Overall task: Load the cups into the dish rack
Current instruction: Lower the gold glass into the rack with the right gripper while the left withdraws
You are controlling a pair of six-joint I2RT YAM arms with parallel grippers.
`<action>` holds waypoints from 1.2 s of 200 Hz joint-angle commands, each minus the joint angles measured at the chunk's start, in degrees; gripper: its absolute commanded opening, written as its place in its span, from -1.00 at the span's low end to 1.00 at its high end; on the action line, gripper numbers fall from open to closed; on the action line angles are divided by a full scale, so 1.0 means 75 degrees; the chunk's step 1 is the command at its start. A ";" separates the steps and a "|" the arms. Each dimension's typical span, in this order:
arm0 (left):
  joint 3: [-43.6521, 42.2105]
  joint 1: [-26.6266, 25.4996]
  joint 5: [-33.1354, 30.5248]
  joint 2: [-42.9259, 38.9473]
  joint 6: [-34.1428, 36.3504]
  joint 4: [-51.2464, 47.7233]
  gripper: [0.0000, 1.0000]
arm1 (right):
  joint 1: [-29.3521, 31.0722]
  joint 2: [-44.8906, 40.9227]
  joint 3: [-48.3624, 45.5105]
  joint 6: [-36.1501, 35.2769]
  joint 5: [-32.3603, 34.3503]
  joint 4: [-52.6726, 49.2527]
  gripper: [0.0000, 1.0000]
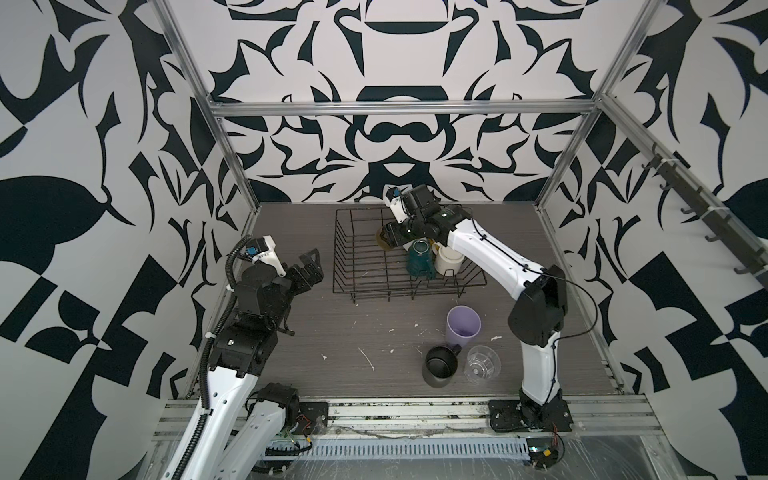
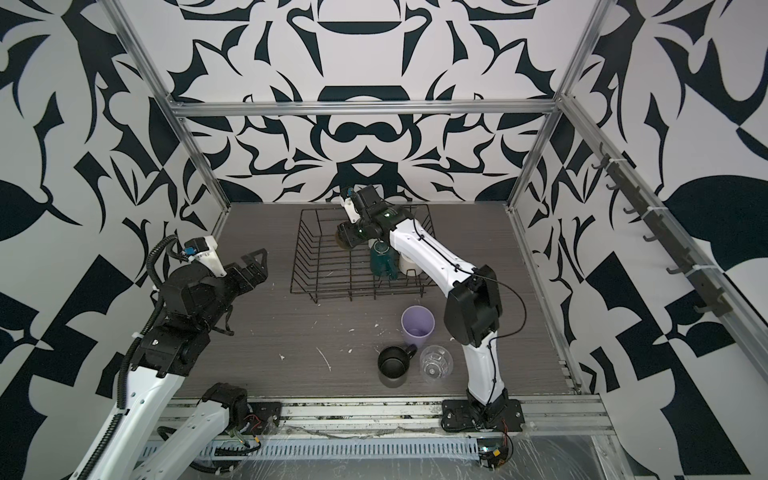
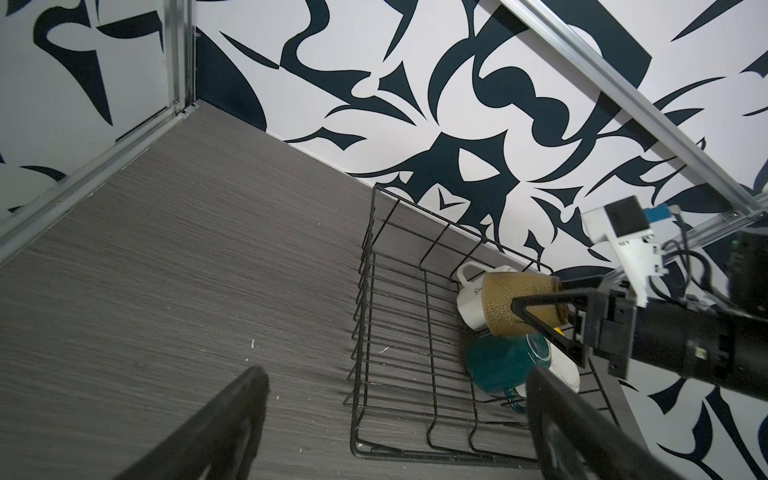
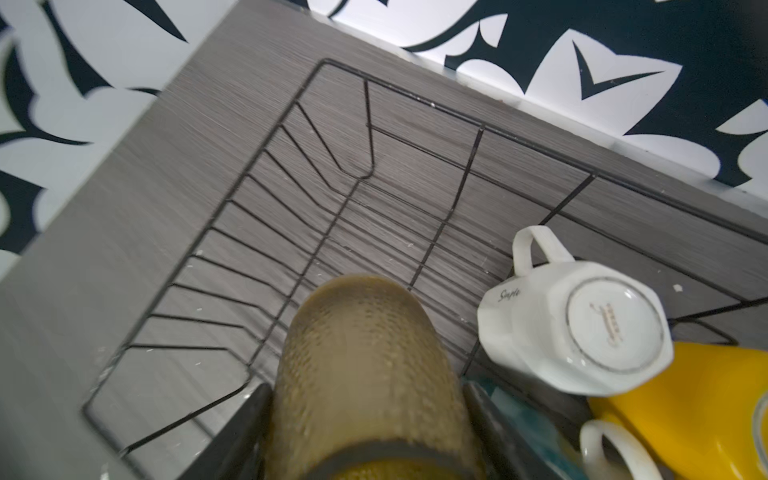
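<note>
Right claw (image 3: 528,299) pinched the amber glass (image 4: 361,353), long axis tilted, over the dish rack's (image 1: 357,249) bare wires; left claw (image 1: 309,266) hung spread, farther off.

**Camera layout: overhead stereo pair and two wrist cameras.**
Both top views look steeply down from high over the table's (image 1: 332,332) 6 o'clock edge toward the back wall (image 1: 395,145), distant enough to hold the whole table. The left wrist camera sits at 9 o'clock of the dish rack (image 1: 345,249), facing 2 o'clock at middling range. The right wrist camera hangs close over the rack's middle, facing between 10 and 11 o'clock, the amber glass (image 4: 365,374) filling its foreground. All four views share the rack.
</note>
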 commanded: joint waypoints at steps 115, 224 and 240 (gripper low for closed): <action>-0.0072 0.0035 -0.0439 -0.0455 0.0147 -0.0561 0.98 | 0.0142 0.3052 0.3599 -0.0761 0.1767 -0.1032 -1.00; -0.0051 0.0029 -0.0508 -0.0597 0.0207 -0.0777 0.99 | 0.0142 0.3939 0.4345 -0.0932 0.1804 -0.1304 0.04; -0.0038 0.0026 -0.0510 -0.0608 0.0207 -0.0801 0.98 | 0.0139 0.3832 0.4219 -0.0941 0.1668 -0.1300 0.17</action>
